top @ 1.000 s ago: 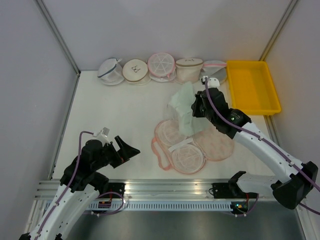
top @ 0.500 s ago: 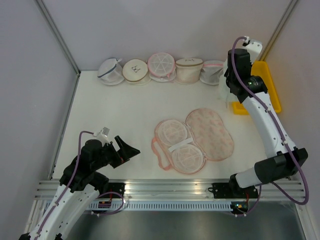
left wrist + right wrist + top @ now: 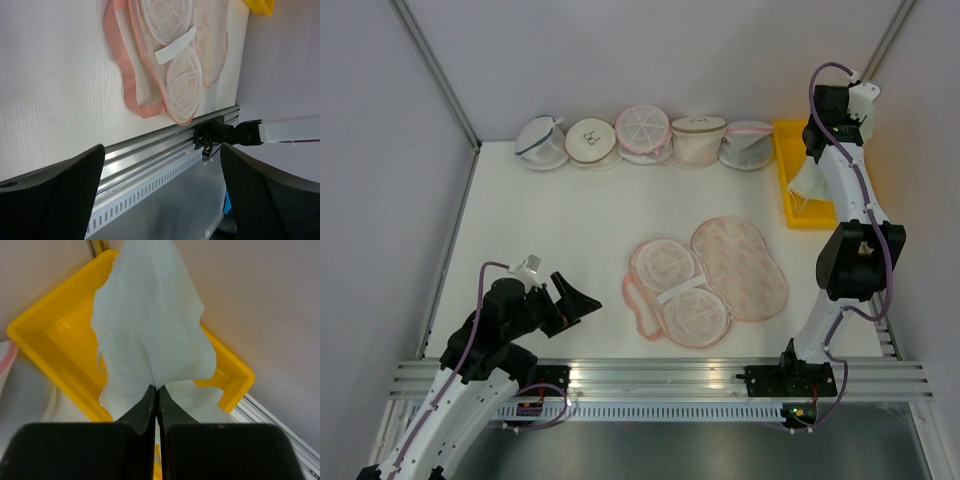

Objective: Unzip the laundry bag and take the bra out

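The laundry bag (image 3: 712,280) is seen lying unzipped in the middle of the table (image 3: 540,220), its two halves spread flat side by side. The left half shows two round mesh-lined cups crossed by a white strap (image 3: 682,290). The right half shows the cream fabric with its small orange-pink print. A pink loop (image 3: 638,302) is seen at the bag's left end.

The bra (image 3: 150,325) is out of the bag and well apart from it, at the far right of the scene. It is pinched at a gathered fold by the right gripper (image 3: 156,388), whose two fingers are pressed together on the pale cloth. The cloth hangs below the fingers over the near-left part of the yellow tray (image 3: 835,150). Whether its lower end touches the tray floor cannot be told.

The left gripper (image 3: 578,290) is held low over the near-left part of the table, its fingers spread wide apart with nothing between them. It points toward the bag and is clear of it.

Five round bags (image 3: 643,133) are lined up along the far edge of the table, left of the tray. A metal rail (image 3: 660,375) runs along the near edge.
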Available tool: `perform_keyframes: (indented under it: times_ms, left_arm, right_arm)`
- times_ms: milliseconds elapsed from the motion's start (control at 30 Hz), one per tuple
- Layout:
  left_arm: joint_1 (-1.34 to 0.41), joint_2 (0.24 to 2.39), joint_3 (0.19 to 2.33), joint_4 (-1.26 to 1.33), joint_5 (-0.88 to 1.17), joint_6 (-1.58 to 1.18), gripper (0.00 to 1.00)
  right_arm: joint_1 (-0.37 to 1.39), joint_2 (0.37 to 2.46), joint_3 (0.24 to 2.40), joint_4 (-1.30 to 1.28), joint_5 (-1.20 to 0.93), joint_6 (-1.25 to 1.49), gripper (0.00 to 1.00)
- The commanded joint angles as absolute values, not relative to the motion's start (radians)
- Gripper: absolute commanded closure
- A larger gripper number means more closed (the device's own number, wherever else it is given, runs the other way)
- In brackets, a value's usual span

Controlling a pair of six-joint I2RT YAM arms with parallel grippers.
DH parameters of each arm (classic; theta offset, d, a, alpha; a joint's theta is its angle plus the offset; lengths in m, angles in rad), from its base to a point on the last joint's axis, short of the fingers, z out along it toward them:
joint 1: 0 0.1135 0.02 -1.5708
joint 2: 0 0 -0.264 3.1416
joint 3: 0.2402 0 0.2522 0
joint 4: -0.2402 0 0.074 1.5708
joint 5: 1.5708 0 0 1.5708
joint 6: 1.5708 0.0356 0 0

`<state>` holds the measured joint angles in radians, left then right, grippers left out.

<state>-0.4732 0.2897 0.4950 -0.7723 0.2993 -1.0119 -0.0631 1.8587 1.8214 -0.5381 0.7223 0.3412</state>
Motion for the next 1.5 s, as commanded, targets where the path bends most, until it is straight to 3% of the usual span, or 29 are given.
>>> perform_keyframes:
  times_ms: [0,300,567,667,700,733,833,1000,1167,1367,1467]
  left_arm:
    - [-0.474,0.302,0.528,-0.773,0.334,-1.058,0.00]
    - [-0.474,0.385,0.564,-0.772,0.318,-1.069,0.00]
    - [-0.474,0.408,0.565,-0.772,0.302,-1.083,0.01]
    - [-0.474,0.411,0.566,-0.772,0.302,-1.085,0.00]
    - [-0.474,0.413,0.566,-0.772,0.301,-1.083,0.00]
    - [-0.474,0.413,0.566,-0.770,0.298,-1.083,0.00]
    - [-0.474,0.413,0.563,-0.767,0.298,-1.078,0.00]
    - [-0.474,0.379,0.551,-0.764,0.293,-1.065,0.00]
    - [-0.474,0.305,0.500,-0.762,0.287,-1.075,0.00]
    - [-0.474,0.238,0.460,-0.730,0.317,-1.062,0.00]
    - [-0.474,0.216,0.463,-0.721,0.324,-1.036,0.00]
  right_arm:
    - [-0.118,1.936,1.925,-0.485,0.706,0.331,1.00]
    - [-0.181,2.230,2.147,-0.532,0.549,0.359,0.99]
    - [-0.205,2.361,2.226,-0.525,0.186,0.371,1.00]
    - [-0.225,2.391,2.250,-0.564,0.225,0.396,1.00]
    - [-0.230,2.396,2.259,-0.583,0.250,0.428,0.92]
    - [-0.241,2.396,2.278,-0.612,0.270,0.434,0.62]
    - [-0.242,2.347,2.280,-0.621,0.347,0.440,0.29]
    - [-0.233,2.118,2.160,-0.549,0.361,0.414,0.20]
    - [-0.186,1.869,1.978,-0.491,0.304,0.356,0.19]
    - [-0.074,1.576,1.623,-0.568,0.126,0.319,0.19]
    - [-0.005,1.333,1.372,-0.519,-0.027,0.365,0.18]
